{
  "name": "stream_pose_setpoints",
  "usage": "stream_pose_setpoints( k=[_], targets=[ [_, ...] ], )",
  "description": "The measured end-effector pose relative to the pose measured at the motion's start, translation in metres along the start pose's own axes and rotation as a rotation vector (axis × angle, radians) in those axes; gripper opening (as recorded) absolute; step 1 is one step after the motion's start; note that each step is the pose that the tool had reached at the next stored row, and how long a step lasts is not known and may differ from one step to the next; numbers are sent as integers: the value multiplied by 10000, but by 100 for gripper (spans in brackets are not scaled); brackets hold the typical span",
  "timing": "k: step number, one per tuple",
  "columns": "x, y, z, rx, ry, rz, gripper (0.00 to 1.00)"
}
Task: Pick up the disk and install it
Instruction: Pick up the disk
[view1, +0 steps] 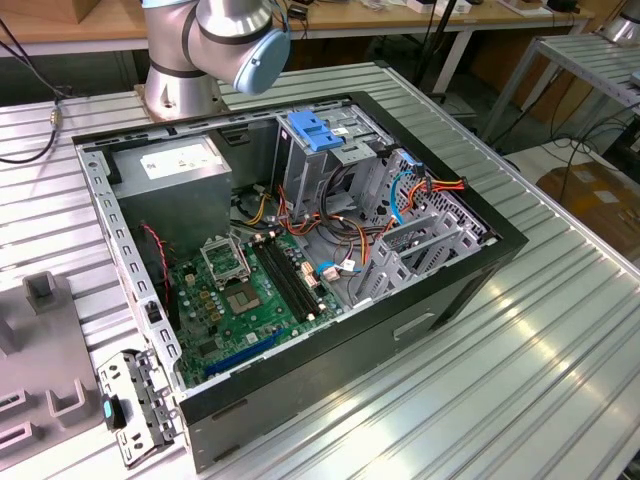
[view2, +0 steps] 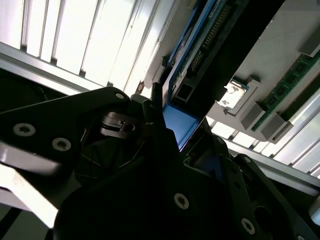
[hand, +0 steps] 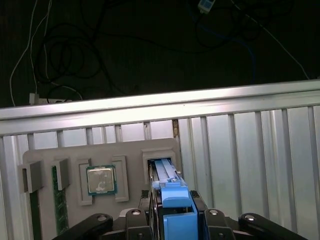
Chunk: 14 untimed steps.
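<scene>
The disk stands on its thin edge between the fingers of the claw, which is clamped against its blue side rails. Its long axis runs straight out from the claw toward a slot in the grey tray; I cannot tell if its far end rests in that slot. Any label on it is hidden. Beside the claw, the neighbouring recess holds a processor chip, with memory sticks further out. The tray lies on the ribbed table. In the exterior view, the power supply bears a white sticker, its print too small to read.
</scene>
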<state>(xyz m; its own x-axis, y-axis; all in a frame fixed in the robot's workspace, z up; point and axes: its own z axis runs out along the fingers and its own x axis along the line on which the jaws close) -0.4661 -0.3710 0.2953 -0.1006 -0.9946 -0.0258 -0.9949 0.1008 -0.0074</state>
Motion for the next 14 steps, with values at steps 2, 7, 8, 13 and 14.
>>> stream_pose_setpoints(
  k=[2, 7, 8, 13, 14],
  targets=[
    [0, 0, 1, 0, 0, 0, 43],
    [0, 0, 2, 0, 0, 0, 38],
    [0, 0, 2, 0, 0, 0, 38],
    [0, 0, 2, 0, 0, 0, 37],
    [0, 0, 3, -1, 0, -40, 37]
  ],
)
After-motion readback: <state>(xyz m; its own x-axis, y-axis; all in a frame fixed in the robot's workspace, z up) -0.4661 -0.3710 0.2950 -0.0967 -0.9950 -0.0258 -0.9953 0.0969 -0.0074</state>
